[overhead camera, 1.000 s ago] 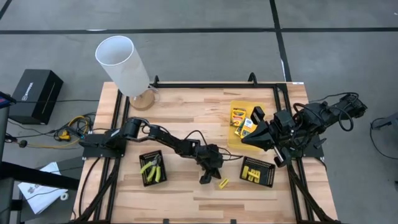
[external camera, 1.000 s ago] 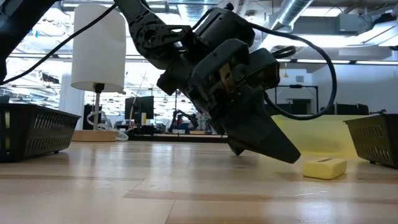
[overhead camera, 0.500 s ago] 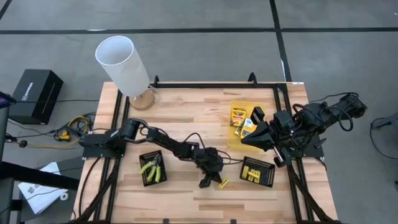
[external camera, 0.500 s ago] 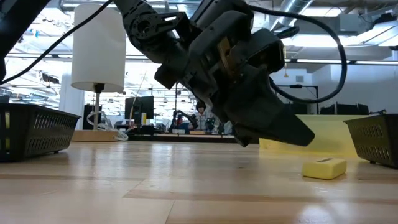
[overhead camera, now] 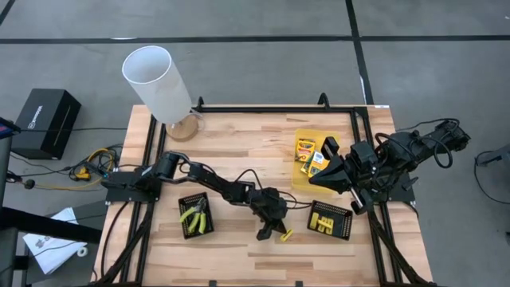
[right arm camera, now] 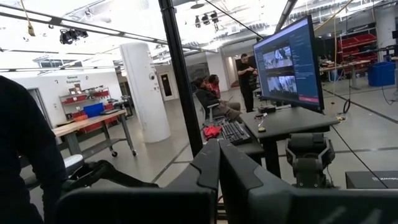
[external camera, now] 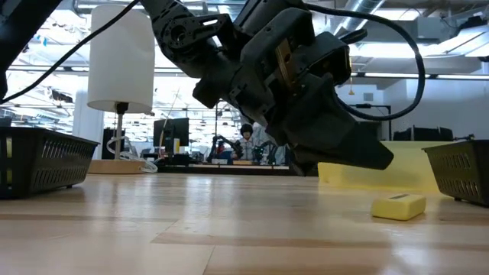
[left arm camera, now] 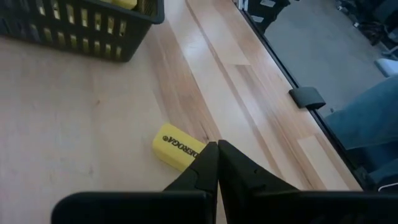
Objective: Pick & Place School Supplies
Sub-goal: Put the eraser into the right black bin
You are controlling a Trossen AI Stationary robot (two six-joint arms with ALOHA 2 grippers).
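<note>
While my left gripper [left arm camera: 217, 147] hovers closed, empty, beside the yellow stick [left arm camera: 178, 147], next I must open, straddle, grasp.

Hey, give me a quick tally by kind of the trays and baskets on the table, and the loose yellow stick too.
Black mesh baskets: 2, one left and one right
Flat yellow tray: 1
Loose yellow stick on the bare wood: 1
Total: 4

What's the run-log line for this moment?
left gripper: shut, empty, above table beside yellow stick | right gripper: shut, raised near yellow tray | stick: lying on table
</note>
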